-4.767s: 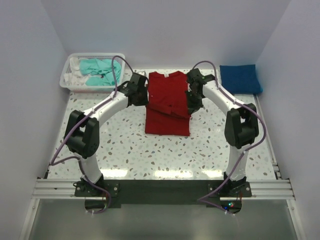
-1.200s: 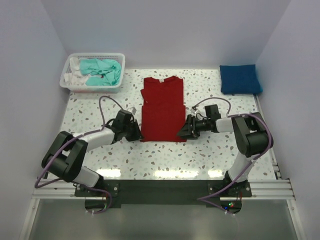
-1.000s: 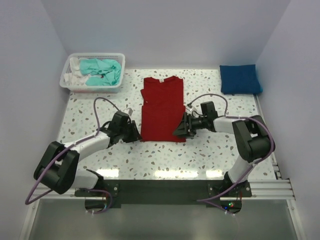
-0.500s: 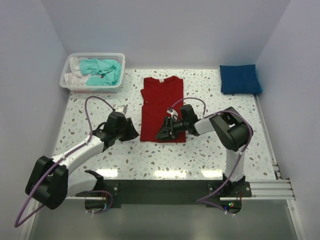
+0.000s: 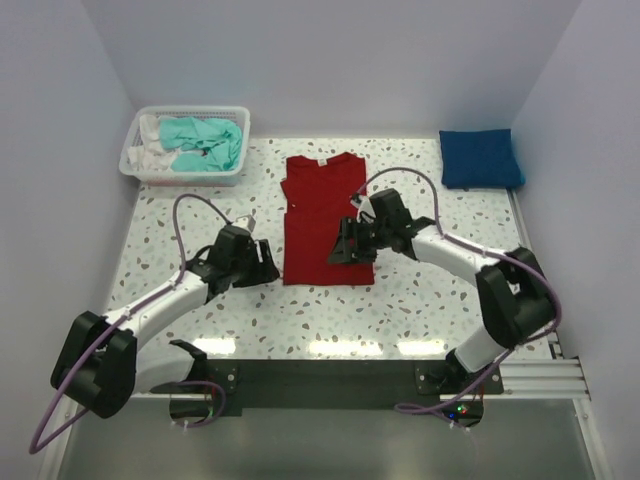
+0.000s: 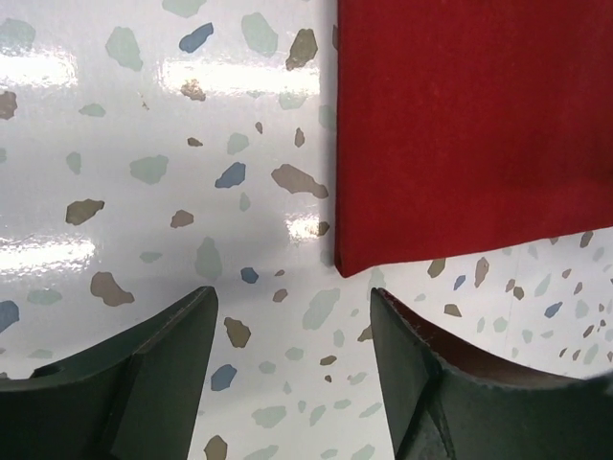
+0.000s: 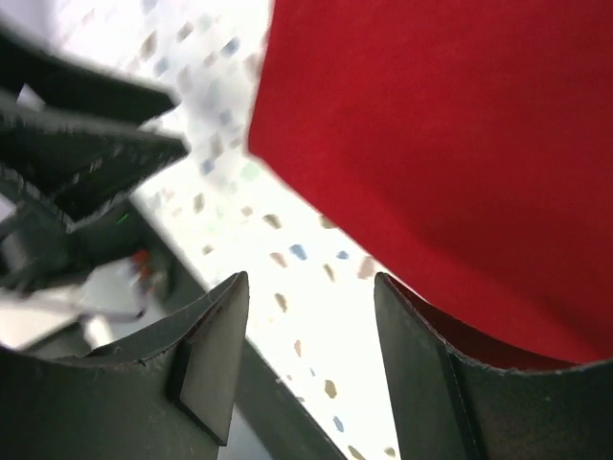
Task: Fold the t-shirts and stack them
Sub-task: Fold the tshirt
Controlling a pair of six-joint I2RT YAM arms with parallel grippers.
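While the speckled table [image 5: 420, 300] holds most of the work, we judge the task to be roughly one third done. The red t-shirt [image 5: 320, 215] lies in the middle of it, folded into a long rectangle with its collar toward the far wall. It looks only partly folded and is not yet stacked on anything. Well apart, at the far right corner, the blue t-shirt [image 5: 480, 158] sits folded into a compact square. That looks to us like the start of the stack.

At the far left, the white basket [image 5: 135, 165] has the teal t-shirt [image 5: 200, 140] crumpled inside it, unfolded.

Our left gripper [image 5: 268, 262] sits low, just beside the red shirt's near left corner. Its jaws are spread, with only bare table between them. Our right gripper [image 5: 340, 252] is over the shirt's near edge, jaws likewise apart and clamping nothing.
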